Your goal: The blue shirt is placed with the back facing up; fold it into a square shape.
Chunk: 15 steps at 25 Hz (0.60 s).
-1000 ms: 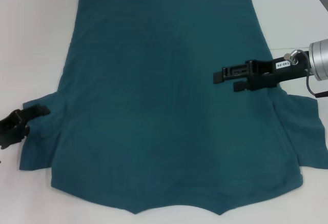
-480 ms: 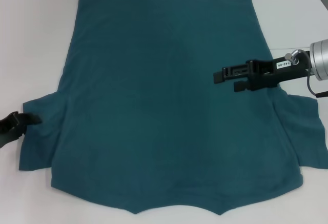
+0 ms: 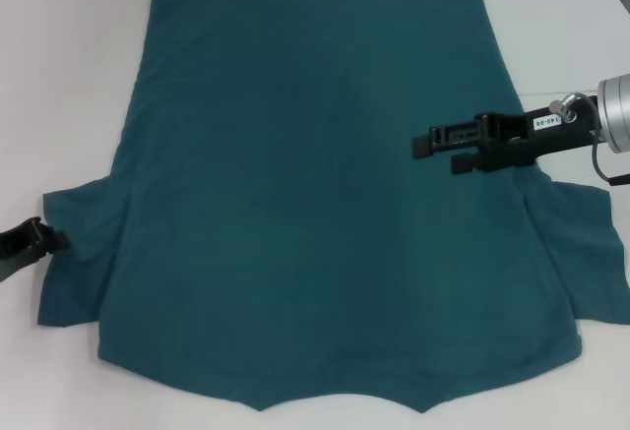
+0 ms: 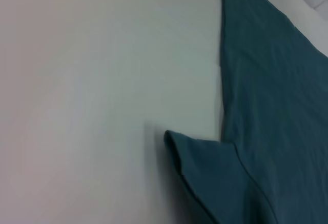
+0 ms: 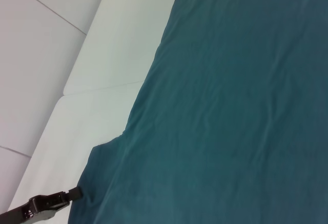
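The blue shirt point(image 3: 315, 204) lies flat on the white table, plain back up and both short sleeves spread out. My left gripper point(image 3: 39, 238) sits at the table's left side, right at the outer edge of the left sleeve point(image 3: 79, 253). The right wrist view shows the left gripper point(image 5: 51, 203) touching that sleeve's edge. In the left wrist view the sleeve point(image 4: 205, 172) has its corner slightly raised. My right gripper point(image 3: 433, 155) hovers open over the right part of the shirt's body, holding nothing.
The white table point(image 3: 59, 76) surrounds the shirt on the left and far sides. The right sleeve point(image 3: 581, 253) reaches the picture's right edge. The hem runs along the far side, and the neckline is at the near edge.
My left gripper has barely moved and is closing at the left sleeve's outer edge. The right gripper has barely moved and the shirt lies as before.
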Available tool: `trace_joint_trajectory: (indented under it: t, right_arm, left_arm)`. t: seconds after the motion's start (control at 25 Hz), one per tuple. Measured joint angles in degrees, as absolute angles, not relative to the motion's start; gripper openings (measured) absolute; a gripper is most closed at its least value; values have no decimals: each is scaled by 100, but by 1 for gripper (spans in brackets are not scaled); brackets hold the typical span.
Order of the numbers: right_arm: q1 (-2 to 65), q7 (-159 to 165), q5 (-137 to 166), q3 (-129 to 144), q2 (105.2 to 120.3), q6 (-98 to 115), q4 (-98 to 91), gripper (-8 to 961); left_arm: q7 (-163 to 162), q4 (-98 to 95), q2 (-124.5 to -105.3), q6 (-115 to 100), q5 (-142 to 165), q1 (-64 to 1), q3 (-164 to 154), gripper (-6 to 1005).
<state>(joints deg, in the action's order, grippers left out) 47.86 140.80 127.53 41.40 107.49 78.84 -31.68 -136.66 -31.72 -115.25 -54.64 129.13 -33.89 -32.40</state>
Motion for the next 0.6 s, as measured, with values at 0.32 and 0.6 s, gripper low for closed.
trace_joint_trajectory:
  t: [0.32,0.6]
  right_arm:
    - [4741,14069,12754,4139,10738,7855,-3173,935]
    - [4709,14063,12756,4139,10736,7849,-3173,935]
  left_arm:
    - [-13112,-3473,-11587,-5458,12897,-3351,-3526,2]
    - [-12797,-3771,-11726,-5136,13079,-3378,-3862,2]
